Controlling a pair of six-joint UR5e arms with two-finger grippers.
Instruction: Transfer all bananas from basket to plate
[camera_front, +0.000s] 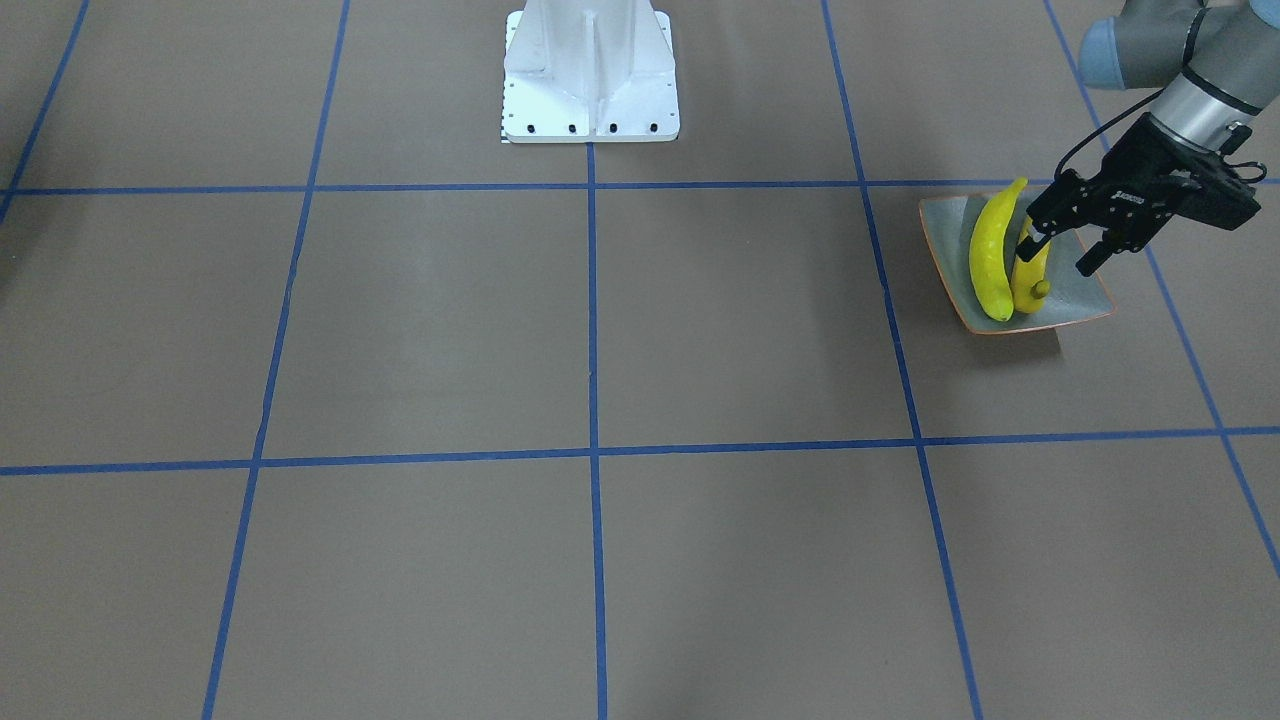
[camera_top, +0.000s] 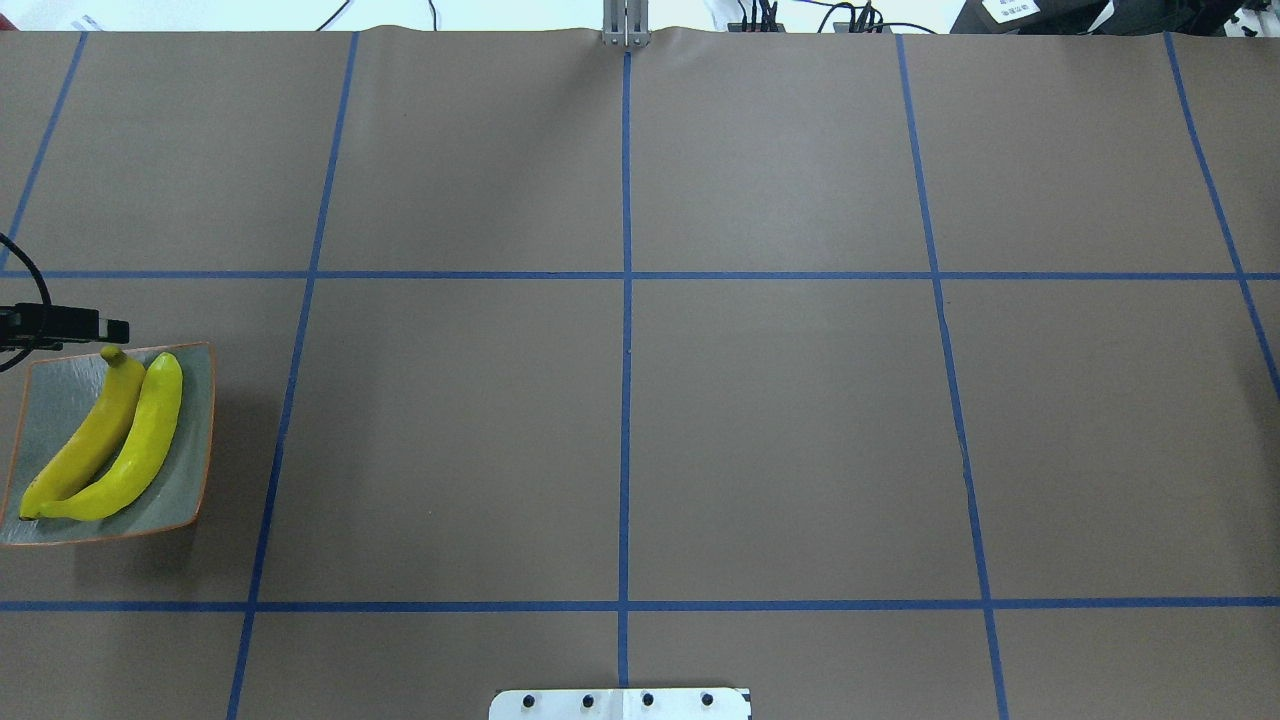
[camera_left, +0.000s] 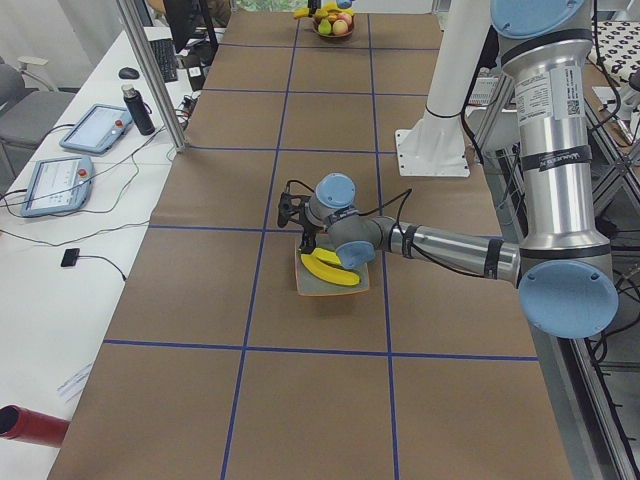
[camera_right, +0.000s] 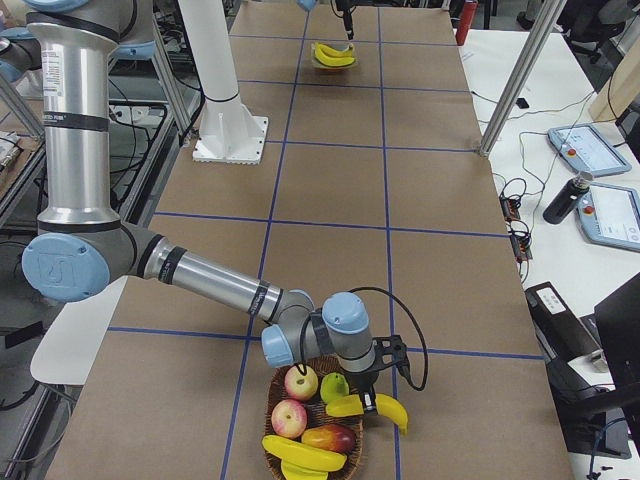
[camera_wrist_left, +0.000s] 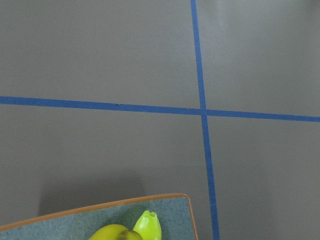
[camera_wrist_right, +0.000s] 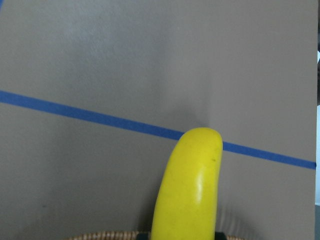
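From the front, left gripper (camera_front: 1058, 258) spread open and empty above the squarish grey-green glossy plate (camera_front: 1080, 295), two bright yellow plastic bananas (camera_front: 990, 260) released there side by side. From the right end, right gripper (camera_right: 378, 385) at the woven wicker basket (camera_right: 268, 405), poised to lift out a third banana (camera_right: 388, 410). Mostly cut off in its wrist view, apparently clenched on it.

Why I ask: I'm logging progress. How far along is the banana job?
Done: two bananas lie side by side on the plate, with the open left tool over it. In hand: the right tool holds a third banana at the edge of the basket. Left: a fourth banana lies in the basket.
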